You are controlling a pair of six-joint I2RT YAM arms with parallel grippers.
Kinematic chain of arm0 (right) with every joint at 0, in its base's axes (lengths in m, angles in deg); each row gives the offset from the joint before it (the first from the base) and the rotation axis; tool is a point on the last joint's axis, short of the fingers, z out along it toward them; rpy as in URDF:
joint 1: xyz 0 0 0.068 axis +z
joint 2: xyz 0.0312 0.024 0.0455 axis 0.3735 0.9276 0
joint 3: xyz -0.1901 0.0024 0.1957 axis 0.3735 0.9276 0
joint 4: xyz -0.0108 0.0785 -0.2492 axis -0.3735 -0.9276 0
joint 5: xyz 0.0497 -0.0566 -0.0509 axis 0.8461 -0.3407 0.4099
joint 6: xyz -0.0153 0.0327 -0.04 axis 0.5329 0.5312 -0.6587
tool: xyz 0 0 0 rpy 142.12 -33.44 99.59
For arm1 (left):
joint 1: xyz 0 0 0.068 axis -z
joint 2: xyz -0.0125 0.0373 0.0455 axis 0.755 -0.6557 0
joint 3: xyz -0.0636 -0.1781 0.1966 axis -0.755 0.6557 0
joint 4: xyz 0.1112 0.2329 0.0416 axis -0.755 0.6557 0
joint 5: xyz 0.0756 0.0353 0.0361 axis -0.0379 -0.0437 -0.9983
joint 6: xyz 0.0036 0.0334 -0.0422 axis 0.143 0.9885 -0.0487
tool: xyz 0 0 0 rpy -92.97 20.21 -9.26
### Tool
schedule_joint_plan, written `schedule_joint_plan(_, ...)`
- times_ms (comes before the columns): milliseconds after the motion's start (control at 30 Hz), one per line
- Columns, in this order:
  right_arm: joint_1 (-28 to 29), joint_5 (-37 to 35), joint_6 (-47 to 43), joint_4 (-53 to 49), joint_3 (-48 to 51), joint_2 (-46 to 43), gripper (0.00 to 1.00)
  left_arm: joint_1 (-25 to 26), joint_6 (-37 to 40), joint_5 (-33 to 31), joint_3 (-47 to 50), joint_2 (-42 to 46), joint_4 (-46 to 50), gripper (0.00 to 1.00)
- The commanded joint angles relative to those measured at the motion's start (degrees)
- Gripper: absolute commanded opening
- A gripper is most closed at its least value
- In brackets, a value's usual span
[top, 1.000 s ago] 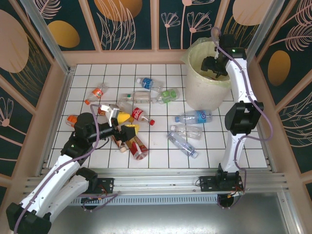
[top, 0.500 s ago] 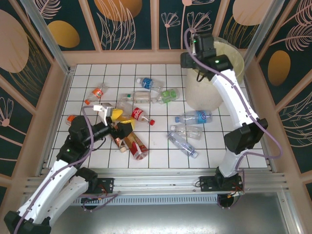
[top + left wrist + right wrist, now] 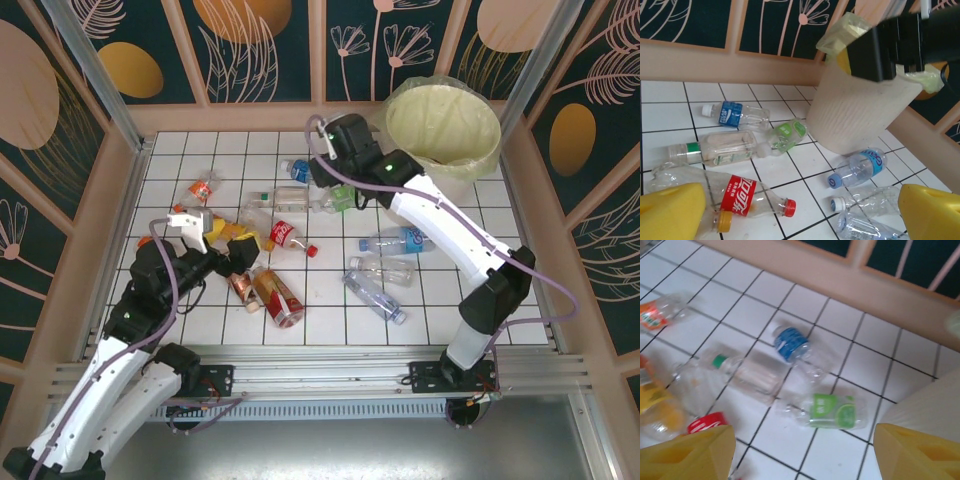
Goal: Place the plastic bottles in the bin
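My left tool point(image 3: 800, 215) is wide open and empty, with a red-label bottle point(image 3: 745, 196) just under it on the counter point(image 3: 805, 162). My right tool point(image 3: 800, 455) is also open, gripping nothing. A green-label bottle point(image 3: 832, 411) lies just ahead of it, a blue-label bottle point(image 3: 792, 345) beyond that, and the bin point(image 3: 930, 405) to its right.

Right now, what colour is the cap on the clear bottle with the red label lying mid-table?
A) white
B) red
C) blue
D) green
B: the red-label bottle lies on its side on the tiles, and its neck ends in a red cap.
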Motion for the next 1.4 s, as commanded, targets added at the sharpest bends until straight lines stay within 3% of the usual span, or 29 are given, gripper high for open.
schedule_joint_plan(0,1.8,4.8,1.5,2.3,4.0,-3.1,0.74,0.4,-3.7,0.6,-1.7,2.2,4.2,0.99)
schedule_joint_plan(267,3.0,17.4,0.8,3.5,9.8,-2.7,0.75,0.4,-13.0,1.5,-0.5,4.7,9.9,0.99)
schedule_joint_plan(433,3.6,18.5,-0.1,5.1,12.4,-1.0,0.75,0.4,-16.3,2.4,2.5,6.6,10.2,0.99)
schedule_joint_plan(700,4.8,17.6,-0.7,7.7,13.5,5.2,0.75,0.4,-14.2,-0.7,3.5,7.1,13.9,0.99)
schedule_joint_plan(1367,5.9,15.9,-3.6,4.9,3.6,24.0,0.76,0.4,-13.3,0.9,4.7,6.3,12.9,0.98)
